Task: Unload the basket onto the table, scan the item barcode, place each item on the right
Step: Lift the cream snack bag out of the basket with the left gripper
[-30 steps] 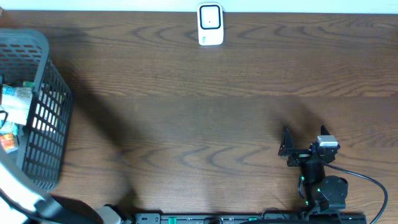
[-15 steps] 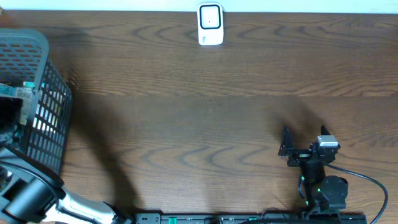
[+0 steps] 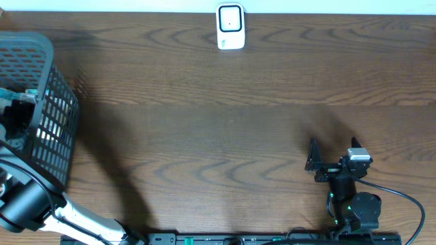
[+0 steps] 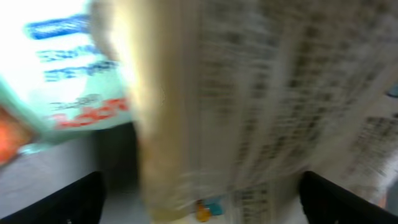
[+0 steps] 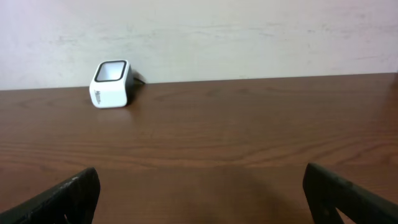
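A white barcode scanner (image 3: pixel 230 27) stands at the table's far edge; the right wrist view has the scanner (image 5: pixel 111 83) at the upper left. The items lie in a grey plastic basket (image 3: pixel 51 88) at the left. My left gripper (image 3: pixel 15 121) is down inside the basket, open, over the items. The blurred left wrist view has my left gripper (image 4: pixel 201 202) close above a beige package with fine print (image 4: pixel 249 93) and a white-green package (image 4: pixel 68 68); nothing is gripped. My right gripper (image 3: pixel 310 155) rests open at the front right, holding nothing.
The left arm's link (image 3: pixel 30 204) crosses the front left corner beside the basket. The right arm's base and cable (image 3: pixel 381 194) sit at the front right. Bare wood (image 3: pixel 218 136) lies between basket, scanner and right arm.
My left arm has swung up from the front left corner into the basket and now covers the packages there. The right arm has not moved.
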Available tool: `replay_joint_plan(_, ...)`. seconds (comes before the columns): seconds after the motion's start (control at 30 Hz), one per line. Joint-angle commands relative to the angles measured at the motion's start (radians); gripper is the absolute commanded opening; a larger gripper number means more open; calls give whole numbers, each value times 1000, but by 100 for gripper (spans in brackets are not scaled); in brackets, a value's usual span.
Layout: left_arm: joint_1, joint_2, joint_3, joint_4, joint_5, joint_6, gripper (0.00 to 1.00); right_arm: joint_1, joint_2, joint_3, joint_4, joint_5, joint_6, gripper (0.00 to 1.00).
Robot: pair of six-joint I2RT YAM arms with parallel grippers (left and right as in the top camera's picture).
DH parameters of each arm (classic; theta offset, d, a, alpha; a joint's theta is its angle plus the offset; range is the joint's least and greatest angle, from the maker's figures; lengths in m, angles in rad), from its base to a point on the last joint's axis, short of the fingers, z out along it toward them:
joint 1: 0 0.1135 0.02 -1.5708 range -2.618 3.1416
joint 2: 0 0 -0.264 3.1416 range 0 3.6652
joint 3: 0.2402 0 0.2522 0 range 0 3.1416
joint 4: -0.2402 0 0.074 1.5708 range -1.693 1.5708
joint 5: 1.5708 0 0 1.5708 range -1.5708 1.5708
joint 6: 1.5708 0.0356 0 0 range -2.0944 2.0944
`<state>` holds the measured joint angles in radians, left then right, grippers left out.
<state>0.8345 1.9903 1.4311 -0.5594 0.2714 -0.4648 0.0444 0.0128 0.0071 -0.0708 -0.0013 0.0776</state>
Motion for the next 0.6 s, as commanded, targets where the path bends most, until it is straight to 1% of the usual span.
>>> replay_joint_plan(0.0,-13,43,-22,14,11,42,82,10,-3,-2,-4,-2,-12,99)
replay_joint_plan(0.07,-13,44,-22,16,8,54,63,10,-3,-2,-4,-2,-12,99)
replay_joint_plan(0.1,-13,44,-22,16,6,54,55,10,-3,-2,-4,-2,-12,99)
replay_joint_plan(0.13,-13,44,-22,16,5,54,43,10,-3,-2,-4,-2,-12,99)
replay_joint_plan(0.23,-13,44,-22,16,5,53,13,10,-3,-2,-4,-2,-12,99)
replay_joint_plan(0.27,-13,44,-22,16,5,53,12,10,-3,-2,-4,-2,-12,99)
replay_joint_plan(0.3,-13,44,-22,15,5,53,8,10,-3,-2,-4,-2,-12,99)
replay_joint_plan(0.43,-13,26,-22,7,8,52,8,10,-3,-2,-4,-2,-12,99)
replay_joint_plan(0.57,-13,-61,-20,9,16,33,7,10,-3,-2,-4,-2,-12,99)
